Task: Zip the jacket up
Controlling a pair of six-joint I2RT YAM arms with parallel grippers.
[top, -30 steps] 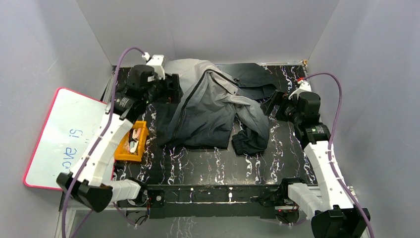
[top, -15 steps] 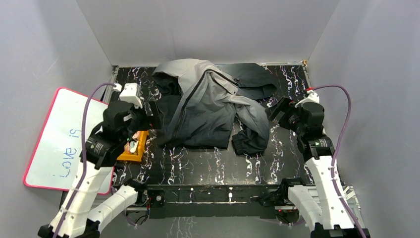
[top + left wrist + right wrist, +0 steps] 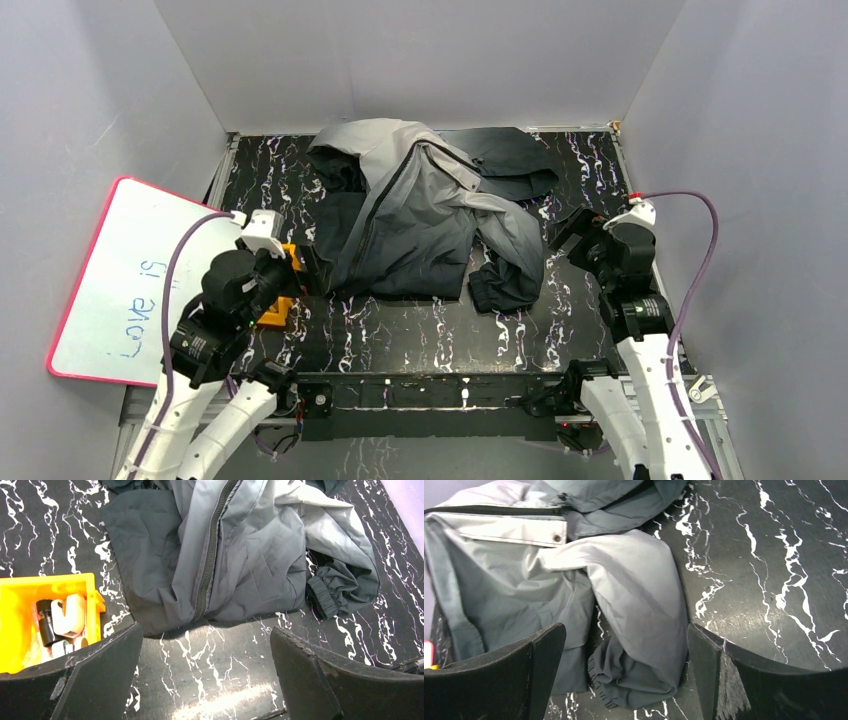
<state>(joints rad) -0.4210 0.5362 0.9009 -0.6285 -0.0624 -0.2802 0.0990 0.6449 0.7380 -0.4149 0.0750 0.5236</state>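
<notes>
The jacket [image 3: 425, 215] lies crumpled at the back middle of the black marbled table, light grey fading to dark, with its dark zipper [image 3: 210, 555] running down the front and one sleeve folded toward the right, cuff [image 3: 624, 680] down. My left gripper [image 3: 305, 265] is open and empty, raised near the jacket's lower left corner; the jacket also fills the left wrist view [image 3: 250, 555]. My right gripper [image 3: 565, 230] is open and empty, raised just right of the folded sleeve [image 3: 644, 610].
An orange bin [image 3: 278, 290] with small parts [image 3: 62, 617] sits on the table left of the jacket, under the left wrist. A white board with a pink rim [image 3: 110, 275] leans off the table's left side. Grey walls enclose the table.
My left arm has pulled back from the jacket's collar at the far left to the near left by the orange bin. My right arm has drawn back slightly toward the near edge.
</notes>
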